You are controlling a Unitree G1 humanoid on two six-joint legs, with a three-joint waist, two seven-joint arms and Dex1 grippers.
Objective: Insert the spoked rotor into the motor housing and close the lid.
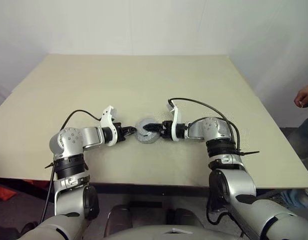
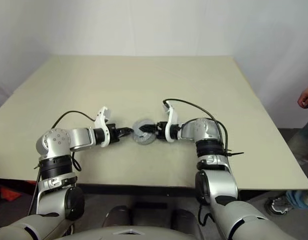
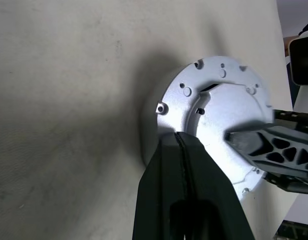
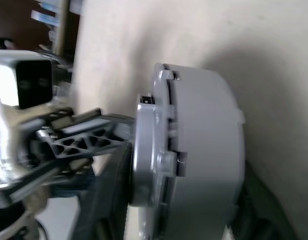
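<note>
As lid [image 3: 214, 107] sits on motor housing [image 4: 204, 150]:
L pincer [image 3: 184, 150]: fingers together, bracing lid's 9 o'clock edge.
R pincer [image 1: 149, 129]: at 3 o'clock, gap can't tell.
Bench [image 1: 143, 85]: supports assy.

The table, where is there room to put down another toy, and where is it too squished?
The table is bare from its far edge down to the arms, and out to both side edges. The squished spot is near the front middle, where the left pincer and right pincer meet at the lid on the motor housing. A person's hand hovers past the right edge.
</note>
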